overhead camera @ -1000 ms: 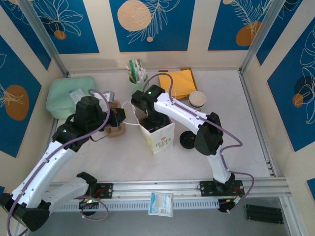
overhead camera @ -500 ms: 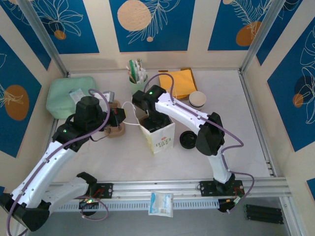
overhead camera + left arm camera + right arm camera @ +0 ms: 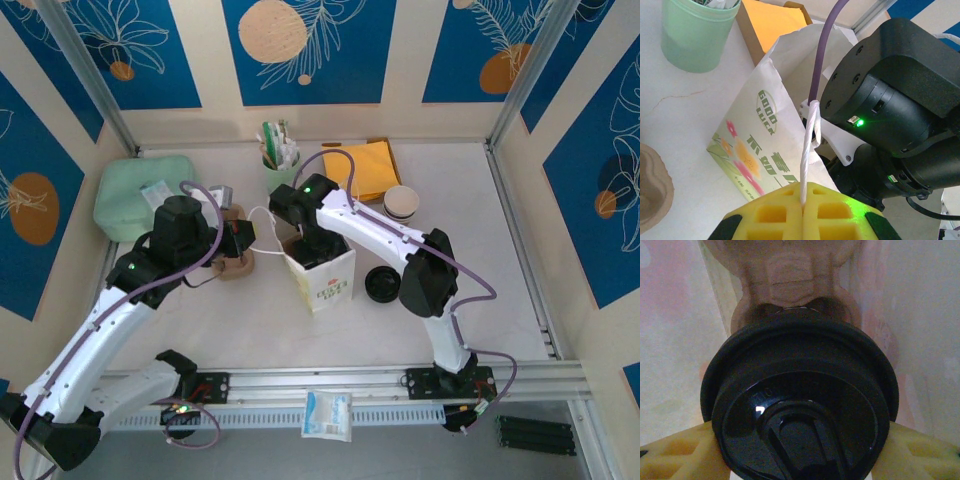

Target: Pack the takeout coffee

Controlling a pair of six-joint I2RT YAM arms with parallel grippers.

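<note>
A white printed paper bag (image 3: 326,282) (image 3: 752,145) stands mid-table. My left gripper (image 3: 247,238) (image 3: 803,200) is shut on its white twisted handle (image 3: 808,145) and holds it taut to the left. My right gripper (image 3: 312,248) (image 3: 800,445) reaches down into the bag's mouth. Its yellow fingers (image 3: 675,452) flank the takeout coffee, of which I see the black lid (image 3: 800,405); the paper wall is hidden under it. A brown pulp carrier (image 3: 795,275) lies just beyond the lid, inside the bag.
Nested paper cups (image 3: 401,203) and a black lid (image 3: 381,284) sit right of the bag. Another pulp carrier (image 3: 235,262) (image 3: 652,192) lies left of it. Behind are a green cup of sachets (image 3: 280,155) (image 3: 697,32), orange napkins (image 3: 368,168) and a green box (image 3: 140,195).
The right arm's elbow has drifted slightly toward the near right. The left gripper still holds the handle in the same place.
</note>
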